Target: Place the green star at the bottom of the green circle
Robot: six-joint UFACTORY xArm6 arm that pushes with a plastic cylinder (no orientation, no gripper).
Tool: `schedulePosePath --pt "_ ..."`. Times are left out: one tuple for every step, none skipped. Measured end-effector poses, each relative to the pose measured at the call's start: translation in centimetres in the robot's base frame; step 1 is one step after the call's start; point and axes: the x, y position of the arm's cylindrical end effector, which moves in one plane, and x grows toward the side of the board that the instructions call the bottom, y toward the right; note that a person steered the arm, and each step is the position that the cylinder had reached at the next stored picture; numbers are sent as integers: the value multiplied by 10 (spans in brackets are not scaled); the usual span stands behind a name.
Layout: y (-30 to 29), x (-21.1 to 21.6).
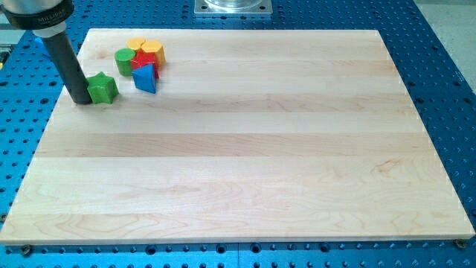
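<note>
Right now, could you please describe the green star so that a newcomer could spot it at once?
Look at the wooden board's corner at the view's top left. Below a tight cluster of blocks sits the green star, alone, with my tip against its left side. The green circle above is round and joined to the cluster.

Bright, even light is falling from overhead, the blocks are casting only faint, short shadows, the wooden board [245, 141] is showing soft glare, and everything is staying sharp
</note>
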Motion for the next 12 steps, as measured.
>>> schedulePosePath --pt "-10 3" --pt "-30 20" --pt "-21 29" --pt "-6 17" --pt "9 14" --pt "24 14" --pt "35 6" --pt "36 -11" --pt "36 -23" --pt "28 -22" --pt "25 22" --pt "94 53"
